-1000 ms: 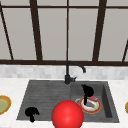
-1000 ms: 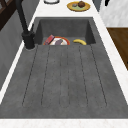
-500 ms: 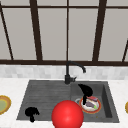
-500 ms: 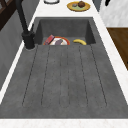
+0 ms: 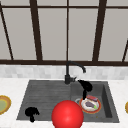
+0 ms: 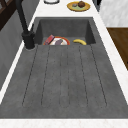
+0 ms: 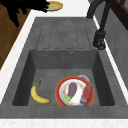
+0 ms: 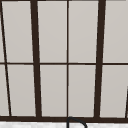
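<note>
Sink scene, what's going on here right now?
The right hand hangs over the sink basin, just above a red-rimmed plate that carries a purple eggplant and a red bar. A banana lies in the basin beside the plate, apart from it. The left hand hovers over the drainboard at the front left. A big red ball shows in front of the sink. Neither hand holds anything.

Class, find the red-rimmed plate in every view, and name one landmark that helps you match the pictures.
Front view: the plate lies in the basin, lower right, below the right hand.
Left side view: plate at upper centre.
Right side view: plate at lower centre.
Upper view: not in it.
Shared landmark: the black faucet.
</note>
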You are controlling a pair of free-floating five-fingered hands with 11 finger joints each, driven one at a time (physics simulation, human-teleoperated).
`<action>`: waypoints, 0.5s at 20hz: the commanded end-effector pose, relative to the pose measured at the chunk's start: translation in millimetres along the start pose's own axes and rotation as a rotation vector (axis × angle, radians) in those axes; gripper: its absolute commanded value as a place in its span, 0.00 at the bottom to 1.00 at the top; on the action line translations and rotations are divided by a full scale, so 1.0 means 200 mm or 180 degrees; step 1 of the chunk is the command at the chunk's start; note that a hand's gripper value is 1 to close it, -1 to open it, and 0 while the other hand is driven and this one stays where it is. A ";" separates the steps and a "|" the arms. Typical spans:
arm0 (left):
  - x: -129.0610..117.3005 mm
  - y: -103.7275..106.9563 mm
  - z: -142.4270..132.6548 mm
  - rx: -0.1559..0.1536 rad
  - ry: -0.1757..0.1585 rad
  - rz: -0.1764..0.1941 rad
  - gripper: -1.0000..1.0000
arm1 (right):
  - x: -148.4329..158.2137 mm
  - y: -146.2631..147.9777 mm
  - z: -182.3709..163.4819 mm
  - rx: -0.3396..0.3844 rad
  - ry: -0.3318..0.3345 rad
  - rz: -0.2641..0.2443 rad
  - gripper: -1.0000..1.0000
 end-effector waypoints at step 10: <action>0.00 0.00 0.00 0.0000 0.0000 0.0000 0.50 | 0.01 -0.01 -0.53 -0.0224 0.0005 0.0260 0.00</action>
